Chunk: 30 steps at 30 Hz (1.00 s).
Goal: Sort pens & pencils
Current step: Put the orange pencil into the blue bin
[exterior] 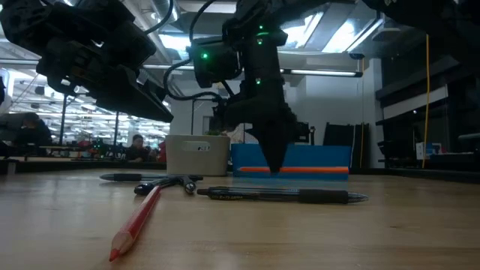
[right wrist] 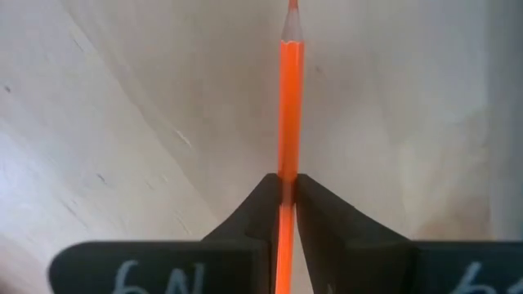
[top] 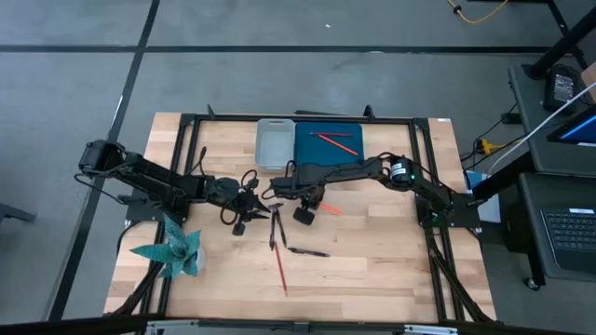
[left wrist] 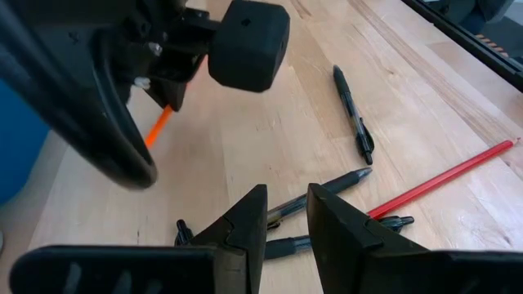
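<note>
My right gripper points down over the table's middle and is shut on an orange pencil. My left gripper hovers just to its left, open, with nothing between its fingers. Four black pens lie flat on the wood in front of it: one apart and three together in a small heap. A red pencil lies nearer the front edge. At the far side a blue tray holds two red pencils. My right gripper pinches the orange pencil's shaft between its two fingertips, some way back from the sharpened tip. The fingers come from above, pointing down, and lie across the pencil. The pencil sits level and looks clear of the table.
A pale, see-through tray stands left of the blue one. A teal folded paper shape sits at the front left. A dark metal frame runs around the table. Bare wood lies to the front right.
</note>
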Each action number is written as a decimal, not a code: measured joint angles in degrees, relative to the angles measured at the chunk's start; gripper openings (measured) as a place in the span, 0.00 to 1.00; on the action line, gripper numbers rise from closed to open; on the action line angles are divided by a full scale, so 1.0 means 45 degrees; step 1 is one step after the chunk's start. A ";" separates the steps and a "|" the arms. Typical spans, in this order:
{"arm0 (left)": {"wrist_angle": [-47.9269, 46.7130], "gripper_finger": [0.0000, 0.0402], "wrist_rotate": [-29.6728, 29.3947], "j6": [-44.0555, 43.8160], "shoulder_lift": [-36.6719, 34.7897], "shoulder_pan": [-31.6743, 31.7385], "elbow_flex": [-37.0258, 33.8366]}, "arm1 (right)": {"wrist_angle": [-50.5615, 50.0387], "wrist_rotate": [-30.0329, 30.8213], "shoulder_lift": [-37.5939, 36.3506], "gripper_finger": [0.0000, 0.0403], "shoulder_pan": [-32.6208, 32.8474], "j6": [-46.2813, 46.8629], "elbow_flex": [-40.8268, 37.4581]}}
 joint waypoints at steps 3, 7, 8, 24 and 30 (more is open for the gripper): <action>0.0000 0.21 -0.0002 0.0000 0.0002 0.0003 0.0000 | -0.0489 0.0285 -0.0024 0.11 0.0000 -0.0023 0.0397; -0.0004 0.21 -0.0002 0.0004 0.0003 0.0003 0.0000 | -0.0941 0.0588 -0.0029 0.11 -0.0005 -0.0080 0.0954; -0.0004 0.21 0.0002 0.0005 0.0001 0.0003 0.0000 | -0.1068 0.0745 -0.0030 0.11 -0.0005 -0.0220 0.1130; -0.0061 0.21 0.0000 0.0005 0.0002 0.0002 0.0000 | -0.3061 0.2286 -0.0062 0.11 -0.0735 -0.1121 0.4094; -0.0112 0.21 -0.0002 0.0010 0.0003 -0.0001 0.0000 | -0.3514 0.2658 -0.0076 0.11 -0.1157 -0.1589 0.5015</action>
